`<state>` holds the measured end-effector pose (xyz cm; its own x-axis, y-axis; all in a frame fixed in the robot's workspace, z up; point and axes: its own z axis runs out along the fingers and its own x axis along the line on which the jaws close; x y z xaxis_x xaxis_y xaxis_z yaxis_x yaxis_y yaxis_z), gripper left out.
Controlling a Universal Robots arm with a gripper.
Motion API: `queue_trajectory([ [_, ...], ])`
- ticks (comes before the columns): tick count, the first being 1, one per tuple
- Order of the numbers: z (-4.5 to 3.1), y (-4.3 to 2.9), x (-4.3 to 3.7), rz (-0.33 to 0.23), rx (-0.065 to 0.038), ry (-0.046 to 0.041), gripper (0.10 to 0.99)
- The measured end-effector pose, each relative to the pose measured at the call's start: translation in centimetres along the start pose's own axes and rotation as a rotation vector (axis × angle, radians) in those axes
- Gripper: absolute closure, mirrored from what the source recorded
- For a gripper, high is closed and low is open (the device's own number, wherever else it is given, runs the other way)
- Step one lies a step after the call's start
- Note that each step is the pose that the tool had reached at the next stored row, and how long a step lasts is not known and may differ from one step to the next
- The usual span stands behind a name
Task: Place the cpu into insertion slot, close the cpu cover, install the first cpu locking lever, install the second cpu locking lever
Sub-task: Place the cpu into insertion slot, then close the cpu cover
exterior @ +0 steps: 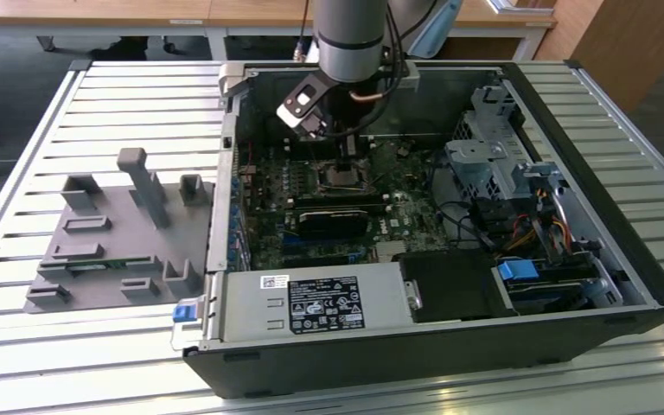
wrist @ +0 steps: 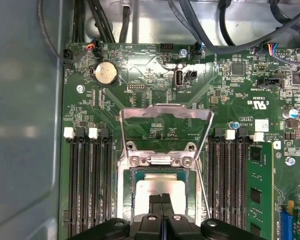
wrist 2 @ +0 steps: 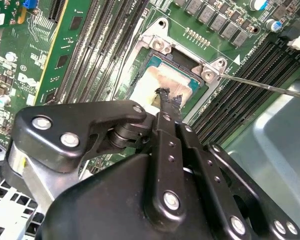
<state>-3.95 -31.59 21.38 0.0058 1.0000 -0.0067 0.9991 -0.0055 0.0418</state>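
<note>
Black memory slots (wrist: 85, 185) flank the square black insertion slot (exterior: 341, 177), twelve o'clock from a long black card (exterior: 332, 220) in the exterior view, its thin silver cpu cover (wrist: 165, 111) raised, while the black gripper (wrist: 162, 201), fingers pressed together, touches the seated silver-grey square cpu (wrist: 146, 192).

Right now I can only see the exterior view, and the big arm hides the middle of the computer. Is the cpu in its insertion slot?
Observer: Yes. In the first wrist view the cpu lies flat inside the insertion slot.
Operator: Is the cover down on top of it?
Observer: No. The cpu cover stands open, swung back away from the slot.
Operator: What's the end effector doing?
Observer: In the second wrist view the end effector is shut, with its tips together right at the cpu's top plate.
</note>
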Motion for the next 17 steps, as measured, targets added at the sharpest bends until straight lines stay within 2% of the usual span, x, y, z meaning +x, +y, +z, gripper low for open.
queue_trajectory([
  [11,-0.39,0.02,0.00,0.000,0.000,-0.0003,0.965],
  [14,-0.78,0.04,-0.01,0.000,0.000,-0.0008,0.965],
  [17,-1.54,0.07,-0.01,0.000,0.000,-0.0013,0.965],
])
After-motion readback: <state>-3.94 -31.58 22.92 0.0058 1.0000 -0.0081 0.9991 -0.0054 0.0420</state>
